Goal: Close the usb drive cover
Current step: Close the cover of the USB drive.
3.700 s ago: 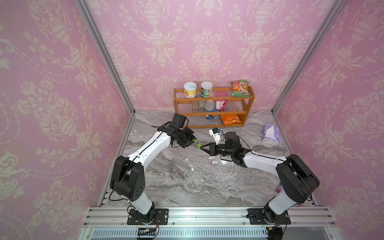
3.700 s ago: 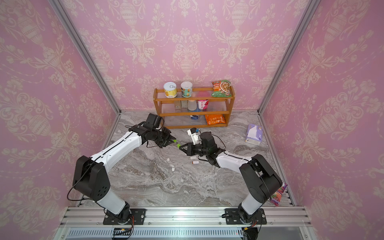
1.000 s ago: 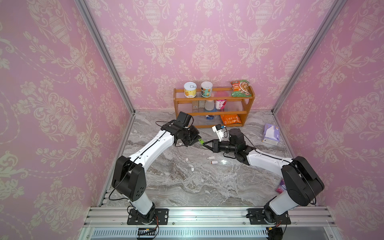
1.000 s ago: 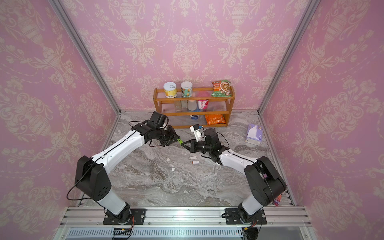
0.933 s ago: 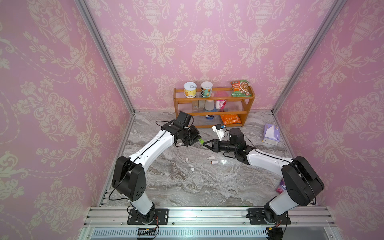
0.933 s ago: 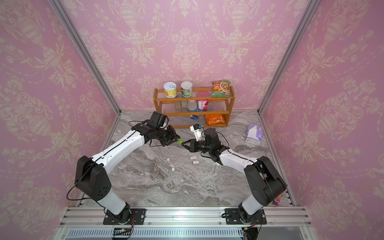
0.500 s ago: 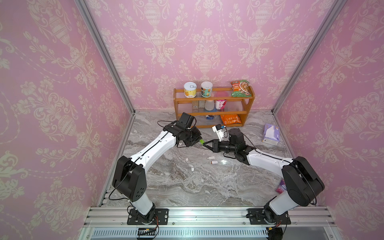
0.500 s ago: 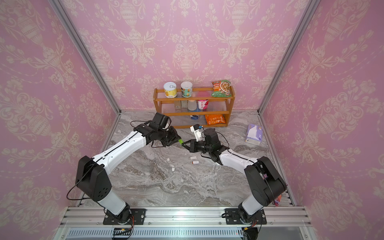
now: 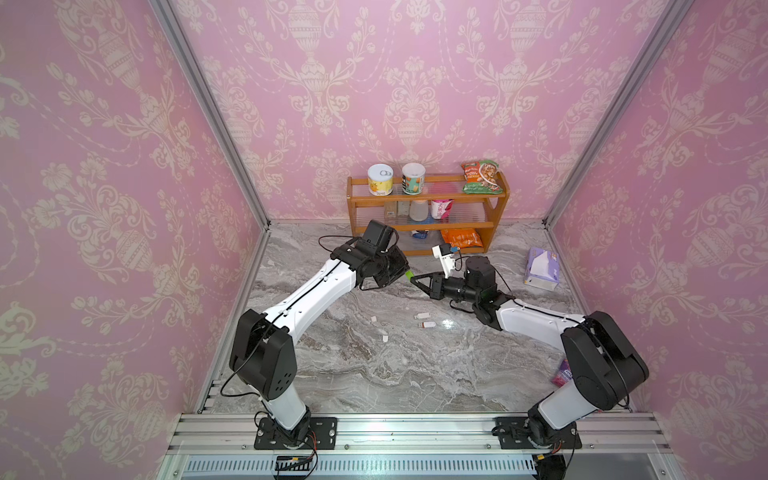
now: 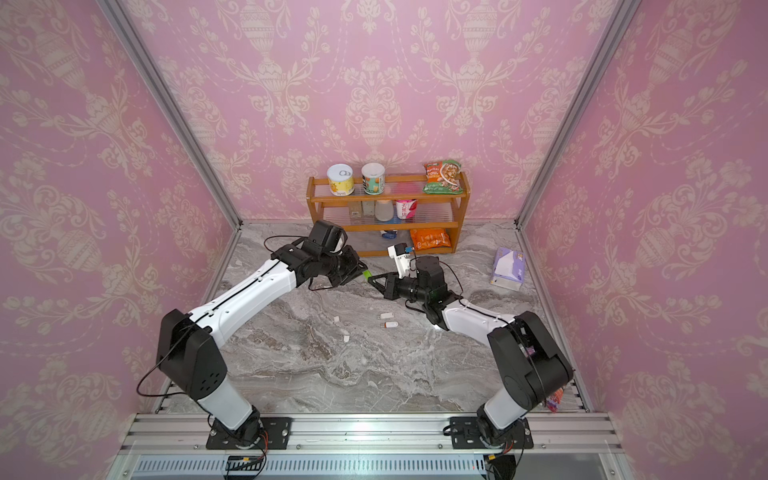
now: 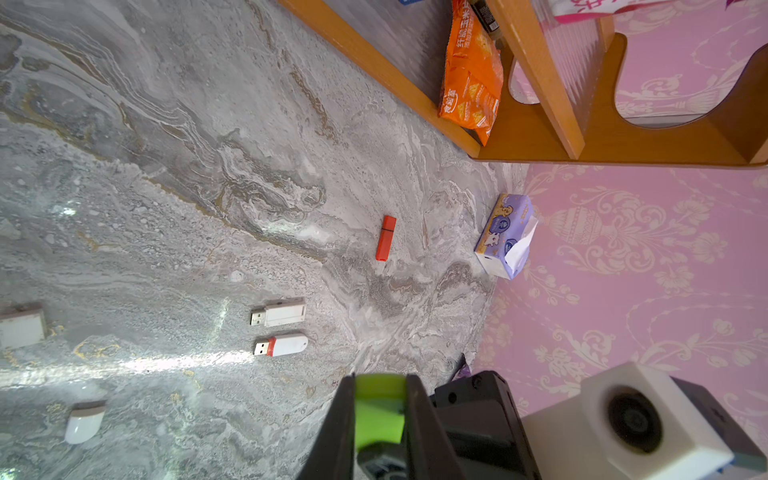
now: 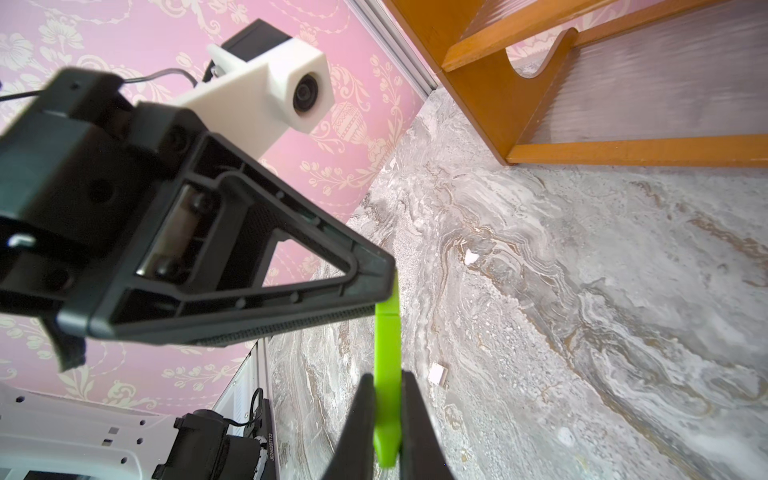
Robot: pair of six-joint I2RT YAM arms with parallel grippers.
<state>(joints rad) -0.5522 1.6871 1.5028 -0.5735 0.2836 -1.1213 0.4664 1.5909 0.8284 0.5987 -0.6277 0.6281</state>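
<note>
Left gripper (image 11: 379,395): clamped on one end of the green usb drive (image 12: 387,345).
Right gripper (image 12: 385,415): clamped on its other end.
Drive position: aloft between both grippers, over the table (image 9: 374,365), before the shelf (image 9: 457,227).
Table: two uncapped white usb drives (image 11: 279,312) lying side by side.

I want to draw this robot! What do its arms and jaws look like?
The left arm and right arm have smooth white tubes between chunky black joints. Thin black cables loop beside them. The jaws are black, ribbed triangles with cut-out frames. Each wrist carries a white boxy camera.
</note>
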